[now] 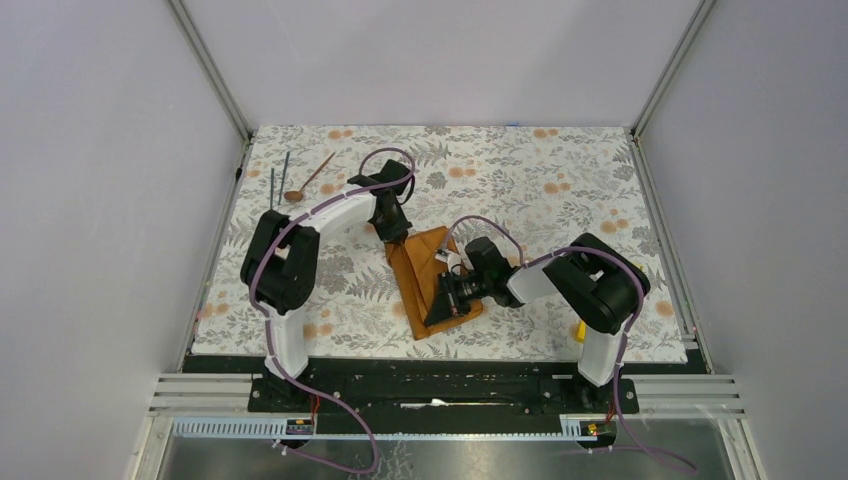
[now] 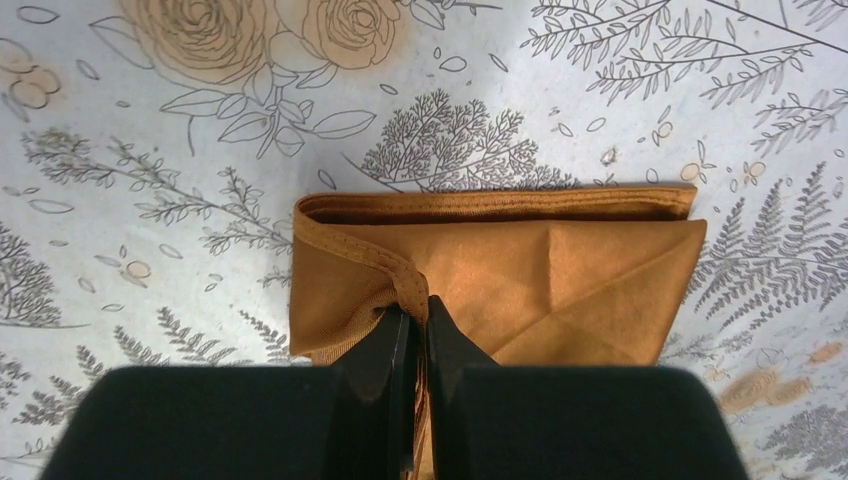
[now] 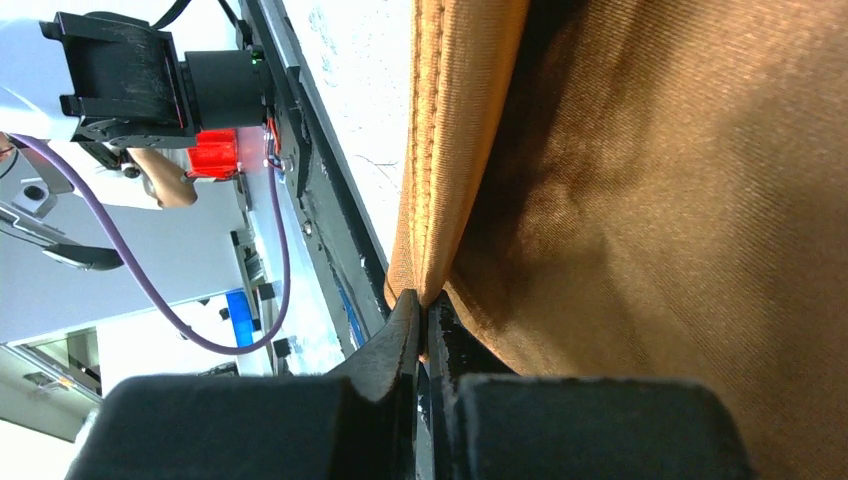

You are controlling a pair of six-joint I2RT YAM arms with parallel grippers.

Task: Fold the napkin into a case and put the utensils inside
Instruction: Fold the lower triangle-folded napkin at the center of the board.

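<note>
Left end effector point(image 2: 412, 308) and right end effector point(image 3: 422, 305) clamp the napkin point(image 1: 413, 278), its long axis running near-to-far.

no readable txt, labels, brands, nos. or signs

Napkin point(image 2: 520, 270): rust-orange woven cloth, matt. Fine diagonal ribbing shows in the right wrist view, and the edges carry a stitched, doubled hem. Tablecloth point(image 1: 560, 200) under the napkin: printed floral fabric, smooth and flat, no gloss. Left gripper point(image 2: 418, 312) and right gripper point(image 3: 424, 308), both at the napkin's hem: black plastic fingers, matt, faint sheen along the edges. Spoon point(image 1: 310, 178), well apart from the napkin on its far left: copper-brown, wood-like; finish too small to judge. Arm shells point(image 1: 340, 210) beside the napkin: smooth white and black plastic.
</note>
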